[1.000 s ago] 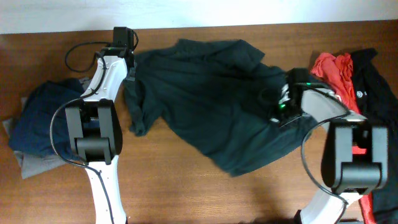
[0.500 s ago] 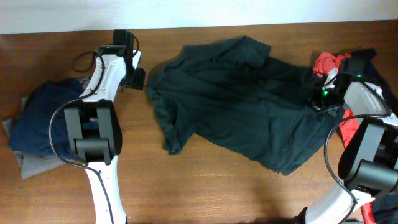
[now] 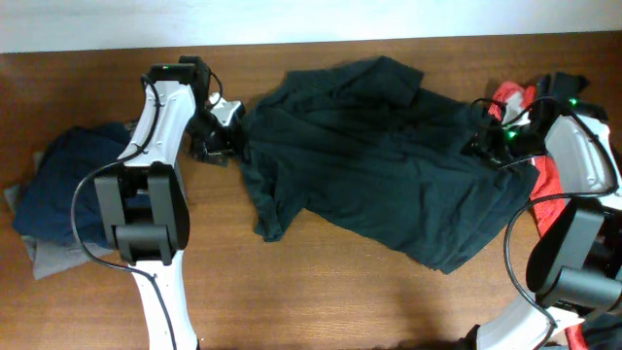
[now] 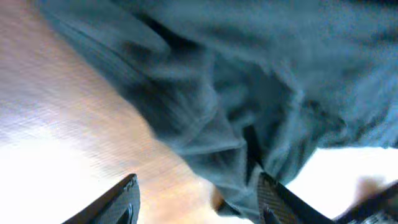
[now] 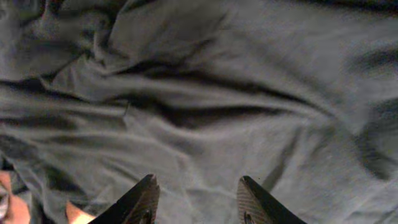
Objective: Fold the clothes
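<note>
Large dark green fabric shirt [image 3: 379, 165] lies rumpled; your left claw [image 4: 198, 185] and right claw [image 5: 198, 182] gape empty, so you may pinch doubled layers.

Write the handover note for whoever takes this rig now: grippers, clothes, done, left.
Left gripper: open, at the left edge of the dark green shirt, holding nothing.
Right gripper: open, over its right side, holding nothing.
Clothes: green shirt spread but wrinkled in the middle; navy piece on a grey piece at the left edge; red shirt heaped at the right edge.
Done: shirt laid out, no fold yet.
Left: smooth and fold it, then the right heap.
</note>
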You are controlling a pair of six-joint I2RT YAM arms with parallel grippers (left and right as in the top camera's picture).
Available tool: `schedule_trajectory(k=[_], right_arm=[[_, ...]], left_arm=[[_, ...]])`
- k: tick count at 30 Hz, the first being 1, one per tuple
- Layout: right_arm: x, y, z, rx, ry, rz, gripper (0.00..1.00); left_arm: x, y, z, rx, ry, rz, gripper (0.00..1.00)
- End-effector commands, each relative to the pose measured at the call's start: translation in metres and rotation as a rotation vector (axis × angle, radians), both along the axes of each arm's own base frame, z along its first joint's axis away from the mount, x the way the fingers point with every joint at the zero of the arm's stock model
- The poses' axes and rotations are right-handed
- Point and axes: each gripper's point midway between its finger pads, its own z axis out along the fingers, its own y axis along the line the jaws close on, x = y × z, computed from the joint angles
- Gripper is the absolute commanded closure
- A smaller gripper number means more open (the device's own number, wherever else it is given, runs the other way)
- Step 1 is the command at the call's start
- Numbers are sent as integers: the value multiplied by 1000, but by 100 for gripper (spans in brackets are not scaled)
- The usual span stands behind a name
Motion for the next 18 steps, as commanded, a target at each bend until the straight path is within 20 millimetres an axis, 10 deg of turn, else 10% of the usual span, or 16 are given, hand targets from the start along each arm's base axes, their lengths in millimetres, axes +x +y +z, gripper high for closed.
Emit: schedule_trajectory(k=[1,13,18], right_arm=[[0,20,12,12,-21,64,54],[-7,66,10,10,9,200,53],[-8,68,10,10,10,205,53]], left_arm=[[-12,-27,8,-42,8,-47,41],[-61,-53,-44,95,129,-106,55],[-60,-53,-39,96,118,-105,99]])
